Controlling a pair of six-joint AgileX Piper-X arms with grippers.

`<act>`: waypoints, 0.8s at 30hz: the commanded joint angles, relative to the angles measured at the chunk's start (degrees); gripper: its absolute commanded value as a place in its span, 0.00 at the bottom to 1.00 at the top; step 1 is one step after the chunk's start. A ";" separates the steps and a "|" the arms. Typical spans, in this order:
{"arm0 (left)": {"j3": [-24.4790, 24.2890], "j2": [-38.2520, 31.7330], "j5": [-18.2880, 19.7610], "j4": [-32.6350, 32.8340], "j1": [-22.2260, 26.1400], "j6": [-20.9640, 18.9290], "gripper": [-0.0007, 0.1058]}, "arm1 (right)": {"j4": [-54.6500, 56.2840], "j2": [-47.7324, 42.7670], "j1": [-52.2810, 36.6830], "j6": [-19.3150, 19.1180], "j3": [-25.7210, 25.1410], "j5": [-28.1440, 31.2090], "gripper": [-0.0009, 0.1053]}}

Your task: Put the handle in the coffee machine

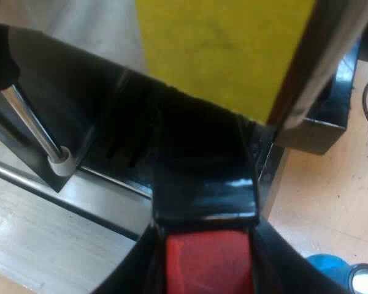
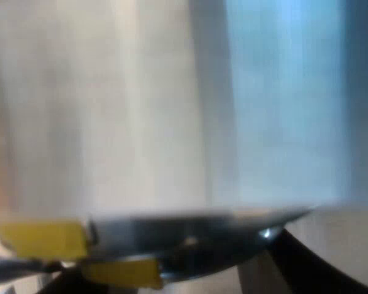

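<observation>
We are holding the handle point(image 1: 202, 177) in the left gripper point(image 1: 205, 228), which is clamping on it just at its red end. The dark part of the handle is reaching away from us into the shadow under the yellow front of the machine point(image 1: 227, 49), over the slotted tray point(image 1: 126, 141). Its metal head is hidden there, so we cannot tell if it is sitting in its seat.

We are judging that the main risk is a bad entry. If the head is meeting the seat tilted or off centre, a turn may be jamming it or scraping the machine. The handle may also be slipping in the clamp, because we are gripping it far from the head. Pushing hard may be shifting the whole machine on the table point(image 1: 322, 202).

The wand point(image 1: 34, 131) is hanging near the handle's path, and a wide swing toward it would be knocking it. A blue tamper point(image 1: 328, 269) is lying on the table near the gripper, apart from the handle, and it is not blocking anything.

The right gripper point(image 2: 178, 272) is staying close to a pale surface with yellow patches and a metal edge. We cannot tell if this gripper is apart or together.
</observation>
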 commanded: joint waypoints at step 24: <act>-1.67 -0.76 7.82 -0.48 -0.18 -0.28 0.71 | -5.05 -0.51 -0.74 -0.96 -0.61 -0.58 0.38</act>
